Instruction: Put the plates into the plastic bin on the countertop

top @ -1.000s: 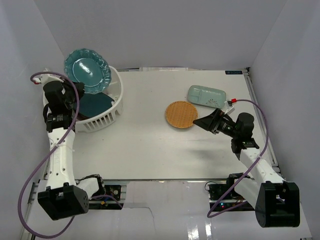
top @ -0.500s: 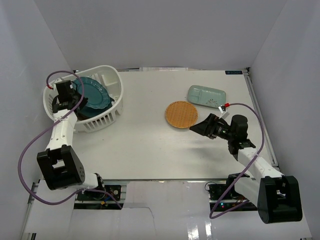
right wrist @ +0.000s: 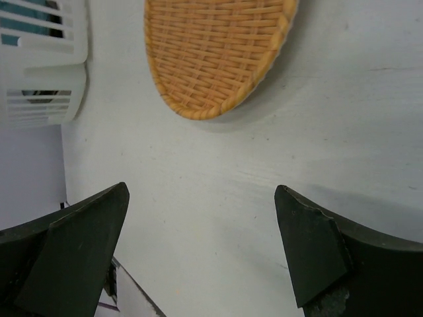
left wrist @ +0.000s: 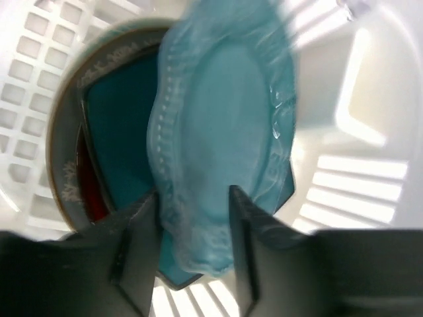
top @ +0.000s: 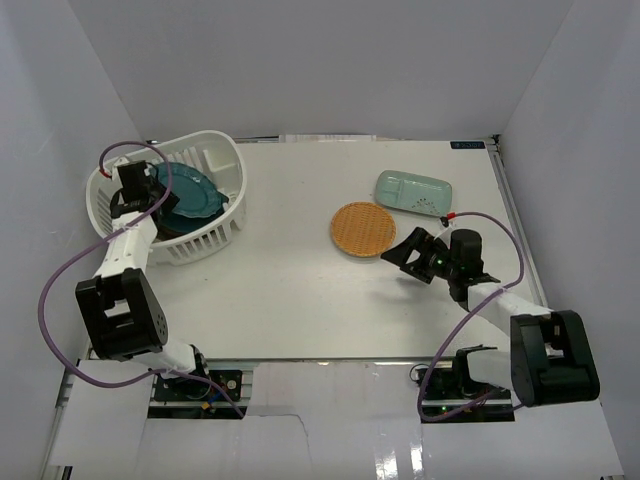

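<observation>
The white plastic bin [top: 215,165] stands at the countertop's [top: 300,290] far left. My left gripper [top: 148,196] is down inside the plastic bin [left wrist: 357,178], open. The teal scalloped plate [left wrist: 225,119] shows blurred just beyond and between its fingers [left wrist: 139,251], tilted over a dark-teal square plate [left wrist: 119,125] and a grey round plate [left wrist: 65,165]. An orange woven plate [top: 363,228] and a pale-green tray [top: 413,192] lie at the right. My right gripper [top: 403,252] hangs open and empty just near of the woven plate [right wrist: 211,53], low over the countertop.
White walls close in the left, back and right sides. The bin's slotted corner [right wrist: 39,66] shows at the upper left of the right wrist view. Both arm bases sit at the near edge, trailing purple cables [top: 55,300].
The left arm lowered the teal scalloped plate from above the bin's rim down into the bin, and its jaws parted. The right gripper sank and shifted left, nearer the woven plate.
</observation>
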`<action>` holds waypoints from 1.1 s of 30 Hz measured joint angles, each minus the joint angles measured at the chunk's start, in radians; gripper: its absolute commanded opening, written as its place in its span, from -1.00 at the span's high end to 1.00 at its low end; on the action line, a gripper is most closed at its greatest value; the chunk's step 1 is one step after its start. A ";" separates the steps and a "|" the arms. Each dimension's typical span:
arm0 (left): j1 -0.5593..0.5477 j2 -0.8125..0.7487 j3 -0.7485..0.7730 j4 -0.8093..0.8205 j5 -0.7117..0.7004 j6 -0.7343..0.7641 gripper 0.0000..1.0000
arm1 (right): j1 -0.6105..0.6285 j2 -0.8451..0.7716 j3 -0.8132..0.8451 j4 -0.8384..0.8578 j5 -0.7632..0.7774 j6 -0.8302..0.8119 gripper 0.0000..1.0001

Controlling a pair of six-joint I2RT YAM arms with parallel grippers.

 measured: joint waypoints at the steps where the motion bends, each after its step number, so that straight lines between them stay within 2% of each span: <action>1: 0.000 0.002 0.000 0.011 -0.004 -0.002 -0.24 | 0.002 0.028 0.007 0.005 0.019 0.004 -0.81; 2: 0.000 0.002 0.000 0.019 -0.016 -0.003 -0.49 | 0.002 0.056 0.015 0.013 0.035 0.008 -0.56; 5: 0.002 -0.002 -0.013 0.031 -0.037 -0.008 -0.79 | 0.007 0.146 0.043 0.045 0.080 0.035 -0.41; 6: 0.002 -0.007 -0.021 0.032 -0.044 -0.010 -0.95 | 0.008 0.174 0.051 0.059 0.094 0.043 -0.40; 12: 0.000 -0.058 -0.063 0.036 -0.107 -0.011 -0.96 | 0.019 0.321 0.085 0.174 0.133 0.110 -0.47; 15: 0.000 -0.100 -0.064 0.025 -0.159 0.000 -0.96 | 0.030 0.397 0.124 0.246 0.131 0.137 -0.34; 16: 0.000 -0.127 -0.069 0.023 -0.174 0.004 -0.96 | 0.033 0.421 0.132 0.270 0.127 0.148 -0.23; 17: 0.000 -0.157 -0.079 0.023 -0.186 0.006 -0.96 | 0.035 0.446 0.139 0.295 0.123 0.159 0.15; 20: -0.009 -0.290 -0.113 0.015 -0.196 0.008 -0.96 | 0.041 0.501 0.142 0.333 0.117 0.190 0.57; 21: -0.027 -0.344 -0.124 0.014 -0.197 0.008 -0.96 | 0.042 0.512 0.140 0.339 0.112 0.204 0.64; 23: -0.093 -0.435 -0.127 0.016 -0.190 0.007 -0.93 | 0.047 0.516 0.136 0.356 0.112 0.224 0.84; 27: -0.411 -0.536 -0.126 0.035 -0.115 -0.006 -0.91 | 0.053 0.488 0.111 0.399 0.104 0.247 0.84; 30: -0.633 -0.486 -0.112 0.044 -0.024 -0.011 -0.95 | 0.058 0.414 0.066 0.409 0.092 0.257 0.84; 33: -0.776 -0.371 -0.103 0.045 0.084 -0.011 -0.96 | 0.063 0.287 0.021 0.387 0.070 0.251 0.84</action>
